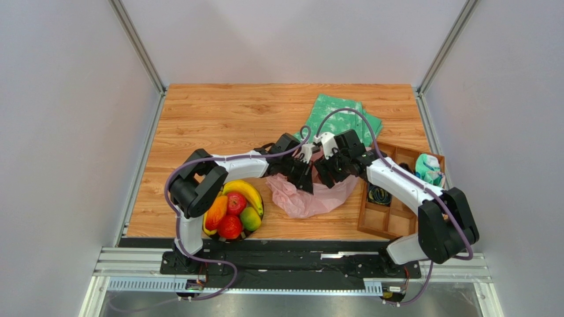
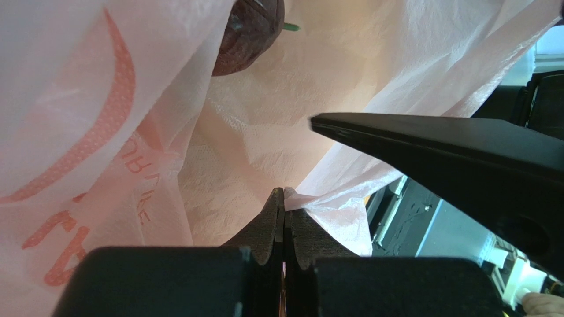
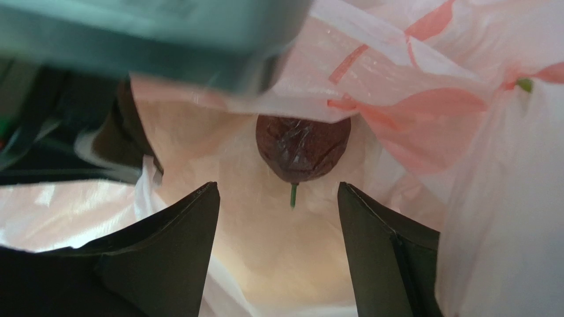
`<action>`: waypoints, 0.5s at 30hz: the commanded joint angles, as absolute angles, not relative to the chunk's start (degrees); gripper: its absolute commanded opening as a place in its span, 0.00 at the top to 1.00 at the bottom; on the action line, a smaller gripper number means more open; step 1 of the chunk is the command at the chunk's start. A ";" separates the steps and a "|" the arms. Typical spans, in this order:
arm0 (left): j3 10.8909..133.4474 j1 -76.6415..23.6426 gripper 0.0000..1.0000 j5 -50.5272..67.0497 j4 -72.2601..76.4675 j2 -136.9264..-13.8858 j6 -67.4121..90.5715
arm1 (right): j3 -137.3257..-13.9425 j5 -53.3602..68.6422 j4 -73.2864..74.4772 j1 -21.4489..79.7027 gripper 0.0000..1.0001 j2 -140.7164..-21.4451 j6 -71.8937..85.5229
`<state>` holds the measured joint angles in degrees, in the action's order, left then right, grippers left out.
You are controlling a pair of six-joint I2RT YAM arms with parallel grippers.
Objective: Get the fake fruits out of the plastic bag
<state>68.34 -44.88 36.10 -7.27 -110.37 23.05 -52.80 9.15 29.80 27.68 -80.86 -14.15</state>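
**A:** Where is the last fruit?

**B:** A dark plum (image 3: pixel 303 146), green stem toward us, lies deep in the pink plastic bag (image 1: pixel 308 198). The other fake fruits (image 1: pixel 233 210) are heaped at the near left of the table, right beside the bag.

**A:** And the tools?

**B:** The left gripper (image 2: pixel 283 196) has its fingers pressed together, apparently pinching the bag's edge and holding the mouth up. The right gripper (image 3: pixel 278 191) is inside the mouth with its jaws spread. The plum is just beyond its fingertips and not touching them.

**A:** What could go wrong?

**B:** The jaws could close on thin film as well as fruit, so the bag would lift with the plum. The plum is glossy and round and could squirt out of the grip and roll deeper. If the film slips from the left pinch, the mouth would collapse over the right fingers.

**A:** What can't be seen?

**B:** From overhead, both grippers and the folds hide the plum. A blurred grey-green shape (image 3: pixel 152 33) crosses the top of the right wrist view, and I cannot identify it. I also cannot tell whether another fruit lies under the creases.
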 commanded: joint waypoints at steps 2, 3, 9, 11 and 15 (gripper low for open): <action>66.89 -44.48 1.00 38.85 -4.04 -109.16 24.17 | -56.07 8.96 23.47 27.33 0.30 -83.93 -8.01; 66.88 -44.39 1.00 39.46 -3.96 -109.25 24.26 | -56.16 8.96 22.77 27.33 0.29 -84.72 -7.74; 64.86 -43.59 1.00 39.81 -2.11 -108.63 24.70 | -57.22 7.74 19.43 27.33 0.20 -91.57 -6.33; 64.51 -43.51 1.00 39.73 -2.20 -108.11 24.52 | -58.61 8.26 20.03 27.42 0.20 -94.64 -6.85; 63.55 -43.24 1.00 38.85 -1.85 -107.05 24.43 | -59.68 6.14 19.16 27.16 0.34 -96.95 -6.68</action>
<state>64.05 -43.00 37.39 -4.73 -110.37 25.28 -56.99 8.12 22.74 27.46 -95.33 -7.70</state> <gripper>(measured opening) 0.006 0.779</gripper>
